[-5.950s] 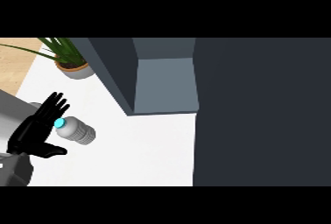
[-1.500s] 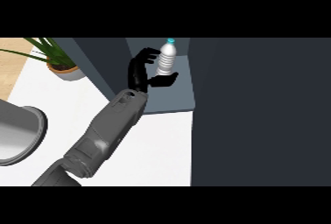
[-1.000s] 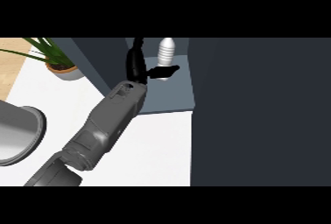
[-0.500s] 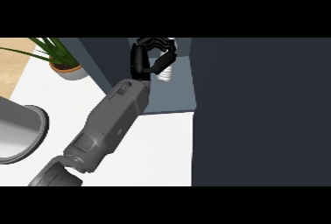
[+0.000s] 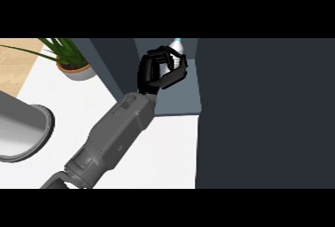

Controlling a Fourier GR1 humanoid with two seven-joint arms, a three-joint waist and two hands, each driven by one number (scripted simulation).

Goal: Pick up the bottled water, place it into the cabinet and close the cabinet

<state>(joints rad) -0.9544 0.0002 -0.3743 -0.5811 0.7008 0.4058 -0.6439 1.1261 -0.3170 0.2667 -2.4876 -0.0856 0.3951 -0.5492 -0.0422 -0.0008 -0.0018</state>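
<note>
So we're at the placing step: the left hand [image 5: 160,71] reaches into the cabinet [image 5: 177,95], fingers curled round the bottled water [image 5: 176,43], only its white upper part peeking out. Next I'd guess: let go, pull back, close the cabinet.

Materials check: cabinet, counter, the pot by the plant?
Cabinet: matte dark slate panels, probably painted board; flat, no grain or shine.
Counter: plain white, smooth, likely laminate or stone; no pattern to tell.
Pot: grey, dull, looks ceramic or concrete.
</note>
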